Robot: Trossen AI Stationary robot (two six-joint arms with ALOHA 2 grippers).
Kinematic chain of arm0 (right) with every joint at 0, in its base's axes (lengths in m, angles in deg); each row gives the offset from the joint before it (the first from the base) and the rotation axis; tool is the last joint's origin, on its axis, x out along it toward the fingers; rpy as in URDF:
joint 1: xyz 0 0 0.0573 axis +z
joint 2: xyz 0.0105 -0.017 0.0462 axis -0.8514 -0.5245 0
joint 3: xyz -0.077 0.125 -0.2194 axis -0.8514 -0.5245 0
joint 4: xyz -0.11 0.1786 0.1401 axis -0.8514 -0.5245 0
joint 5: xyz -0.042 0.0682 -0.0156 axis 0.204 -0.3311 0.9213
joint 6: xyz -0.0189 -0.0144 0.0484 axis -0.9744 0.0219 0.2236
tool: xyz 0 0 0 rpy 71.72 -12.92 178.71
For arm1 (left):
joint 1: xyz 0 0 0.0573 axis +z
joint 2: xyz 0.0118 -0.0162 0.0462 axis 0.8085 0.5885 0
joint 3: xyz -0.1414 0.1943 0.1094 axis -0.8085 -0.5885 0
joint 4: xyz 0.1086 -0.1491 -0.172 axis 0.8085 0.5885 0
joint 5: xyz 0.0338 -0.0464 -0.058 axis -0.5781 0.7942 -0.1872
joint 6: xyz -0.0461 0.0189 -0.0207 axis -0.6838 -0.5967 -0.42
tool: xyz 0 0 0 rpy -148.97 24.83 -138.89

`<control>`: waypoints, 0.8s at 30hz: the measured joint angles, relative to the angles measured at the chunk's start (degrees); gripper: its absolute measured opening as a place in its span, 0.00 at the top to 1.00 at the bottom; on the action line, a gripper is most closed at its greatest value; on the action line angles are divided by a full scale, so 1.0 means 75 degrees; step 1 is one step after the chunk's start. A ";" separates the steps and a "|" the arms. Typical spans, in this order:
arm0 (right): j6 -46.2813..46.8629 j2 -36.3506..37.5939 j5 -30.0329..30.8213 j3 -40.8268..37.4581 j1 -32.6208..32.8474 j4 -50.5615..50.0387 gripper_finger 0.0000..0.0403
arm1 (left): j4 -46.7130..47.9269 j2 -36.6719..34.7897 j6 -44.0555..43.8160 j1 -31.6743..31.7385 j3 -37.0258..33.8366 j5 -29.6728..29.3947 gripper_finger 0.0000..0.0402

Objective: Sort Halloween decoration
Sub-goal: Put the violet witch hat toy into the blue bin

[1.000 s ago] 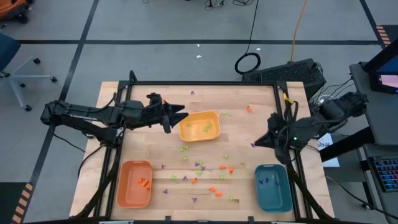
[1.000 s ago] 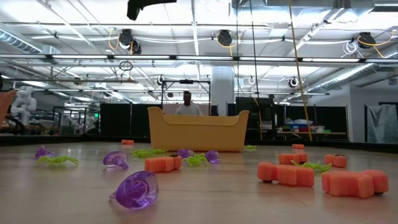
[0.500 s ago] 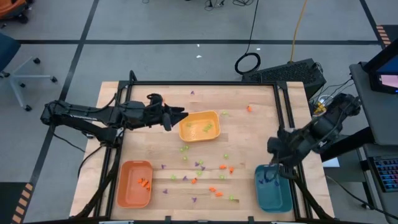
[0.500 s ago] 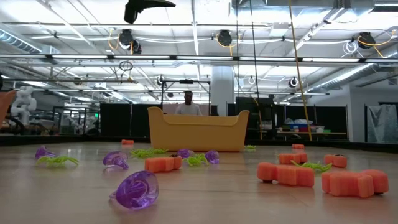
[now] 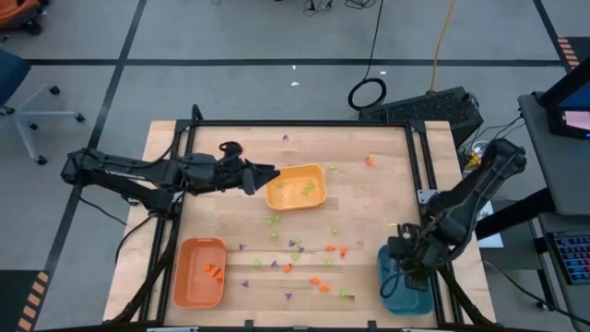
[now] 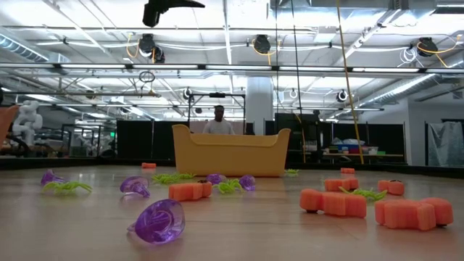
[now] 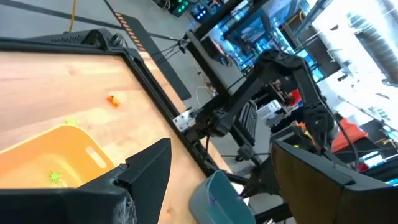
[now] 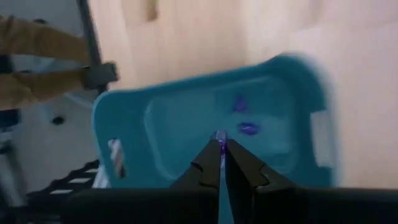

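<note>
Seen from overhead, the right pincer [image 5: 398, 267] hangs over the teal tray [image 5: 406, 293] at the lower right of the frame, its fingers pressed together on a small purple piece [image 8: 221, 138]; the wrist camera shows that sliver caught between the tips, above two more purple pieces [image 8: 244, 118] lying on the tray floor. At the centre left of the frame the left pincer [image 5: 269, 172] hovers beside the near end of the yellow tray [image 5: 318, 171], fingers spread apart with nothing between them. That tray holds a few light green pieces [image 5: 302, 190]. The orange tray [image 5: 187, 267], lower left, holds several orange pieces [image 5: 214, 272]. The rest of the Halloween decoration [image 5: 300, 258] lies scattered on the wooden desk [image 5: 369, 212] between the trays, mostly in the lower middle of the frame: orange, green and purple bits mixed together, with a lone orange piece [image 5: 370, 161] up toward the upper right. From desk height, a purple ring-shaped piece [image 6: 156, 220] sits in the foreground, lower left.
</note>
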 joint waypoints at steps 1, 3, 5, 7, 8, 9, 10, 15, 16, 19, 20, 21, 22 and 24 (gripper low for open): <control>0.0140 0.0000 -0.0170 -0.0231 0.0061 0.0318 1.00 | 0.0036 0.0015 0.0002 -0.0012 -0.0003 0.0000 0.31; 0.0444 0.0003 -0.0240 -0.0643 0.0195 0.0844 1.00 | 0.0047 0.0085 -0.0001 -0.0045 -0.0003 -0.0003 0.31; 0.0798 0.0000 -0.0241 -0.0950 0.0336 0.1135 1.00 | 0.0070 0.0186 0.0002 -0.0043 -0.0003 0.0000 0.31; 0.1052 0.0006 -0.0210 -0.1196 0.0446 0.1309 1.00 | 0.0104 0.0318 -0.0006 -0.0051 -0.0009 0.0005 0.31; 0.1144 0.0006 -0.0208 -0.1297 0.0485 0.1361 1.00 | 0.0080 0.0381 -0.0028 -0.0060 -0.0009 0.0008 0.31; 0.1205 0.0006 -0.0200 -0.1381 0.0522 0.1370 1.00 | 0.0078 0.0430 -0.0057 -0.0077 -0.0009 0.0011 0.31; 0.1216 0.0004 -0.0200 -0.1446 0.0550 0.1366 1.00 | 0.0086 0.0483 -0.0061 -0.0106 -0.0009 0.0015 0.31; 0.1239 0.0006 0.0038 -0.1697 0.0589 0.1372 1.00 | 0.0092 0.0798 -0.0177 -0.0257 -0.0009 0.0058 0.31; 0.1242 0.0006 0.0103 -0.1738 0.0589 0.1377 1.00 | 0.0084 0.0840 -0.0198 -0.0271 -0.0009 0.0058 0.31; 0.1258 0.0006 0.0441 -0.1826 0.0589 0.1380 1.00 | -0.0061 0.0972 -0.0200 -0.0407 -0.0009 0.0058 0.31; 0.1275 0.0003 0.0498 -0.1854 0.0589 0.1379 1.00 | -0.0162 0.1009 -0.0202 -0.0454 -0.0009 0.0058 0.31; 0.1307 0.0003 0.0563 -0.1875 0.0589 0.1373 1.00 | -0.0241 0.1024 -0.0201 -0.0504 -0.0009 0.0060 0.31; 0.1343 0.0000 0.0626 -0.1883 0.0589 0.1346 1.00 | -0.0279 0.1024 -0.0202 -0.0544 -0.0009 0.0057 0.31; 0.1357 -0.0025 0.0682 -0.1886 0.0589 0.1334 1.00 | -0.0308 0.1024 -0.0202 -0.0642 -0.0009 0.0015 0.31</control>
